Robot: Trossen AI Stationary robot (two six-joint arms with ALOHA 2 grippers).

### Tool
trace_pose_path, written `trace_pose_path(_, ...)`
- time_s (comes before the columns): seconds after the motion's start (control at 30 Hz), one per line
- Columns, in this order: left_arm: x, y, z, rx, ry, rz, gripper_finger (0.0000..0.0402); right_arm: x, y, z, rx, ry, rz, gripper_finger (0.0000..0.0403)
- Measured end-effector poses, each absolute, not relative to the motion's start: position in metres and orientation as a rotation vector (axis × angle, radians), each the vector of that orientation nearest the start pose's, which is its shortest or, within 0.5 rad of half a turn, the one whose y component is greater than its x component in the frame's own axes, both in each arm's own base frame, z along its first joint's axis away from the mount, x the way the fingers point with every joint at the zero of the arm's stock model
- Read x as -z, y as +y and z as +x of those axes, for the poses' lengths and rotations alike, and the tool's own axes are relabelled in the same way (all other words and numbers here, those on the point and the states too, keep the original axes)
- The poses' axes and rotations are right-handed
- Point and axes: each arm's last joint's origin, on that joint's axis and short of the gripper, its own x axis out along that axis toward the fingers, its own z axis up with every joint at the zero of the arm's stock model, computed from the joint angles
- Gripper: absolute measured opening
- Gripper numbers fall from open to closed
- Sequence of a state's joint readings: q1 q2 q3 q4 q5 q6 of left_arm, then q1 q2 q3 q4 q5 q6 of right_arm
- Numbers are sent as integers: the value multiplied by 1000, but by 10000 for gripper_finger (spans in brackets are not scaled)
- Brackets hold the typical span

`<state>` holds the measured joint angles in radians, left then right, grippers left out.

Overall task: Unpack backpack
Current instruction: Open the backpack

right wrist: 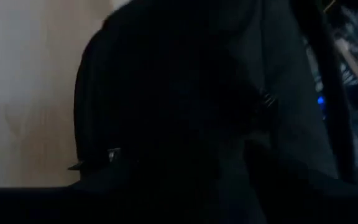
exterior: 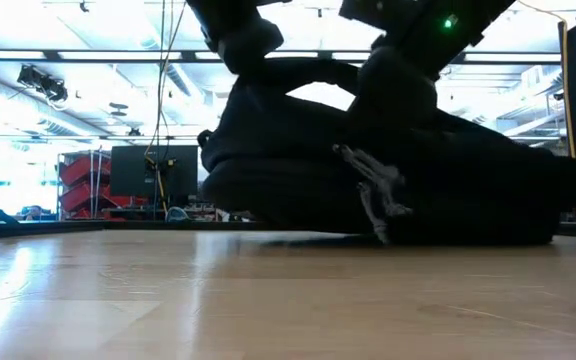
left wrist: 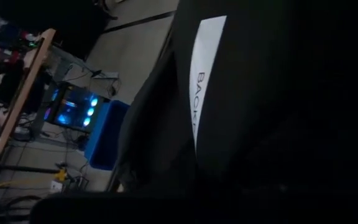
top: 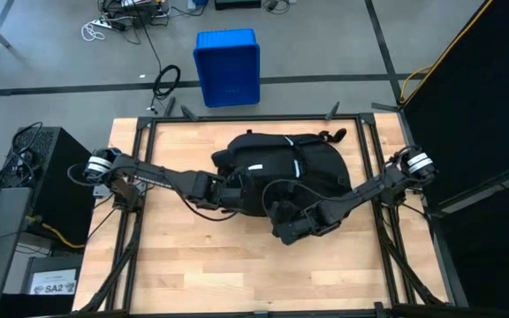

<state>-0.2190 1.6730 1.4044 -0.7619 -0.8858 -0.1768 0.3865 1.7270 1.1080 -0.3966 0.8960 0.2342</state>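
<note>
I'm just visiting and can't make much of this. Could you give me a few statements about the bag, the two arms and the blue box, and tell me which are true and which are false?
1. The backpack lies on the wooden table. True.
2. The blue crate stands on the table beside the backpack. False: it stands on the floor beyond the table's far edge.
3. Both arms reach in to the backpack. True: the left gripper is at its left side, the right gripper at its near edge.
4. The backpack is bright red. False: it is black, with thin white strips.
5. The left gripper is wide open. False: it is shut.
</note>
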Motion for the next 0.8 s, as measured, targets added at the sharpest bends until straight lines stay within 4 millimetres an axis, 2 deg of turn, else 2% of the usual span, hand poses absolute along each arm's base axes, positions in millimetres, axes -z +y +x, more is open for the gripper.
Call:
trace_pose_path(0.23,-284,-73,337,-571,831,359,6,-193,92,325,557,832,-358,176)
trace_pose_path(0.33,-283,-79,335,-544,846,377,6,-192,92,325,554,838,-370,131)
trace_pose_path(0.5,-280,-78,329,-519,921,438,6,-193,92,324,557,837,-402,24)
trace_pose_path(0.53,-279,-78,328,-519,929,443,6,-193,92,325,559,835,-403,13)
trace_pose_path(0.67,-280,-77,327,-532,940,472,8,-193,92,325,574,826,-410,10)
trace_pose_path(0.8,-280,-76,326,-522,964,582,36,-194,92,325,580,822,-411,4)
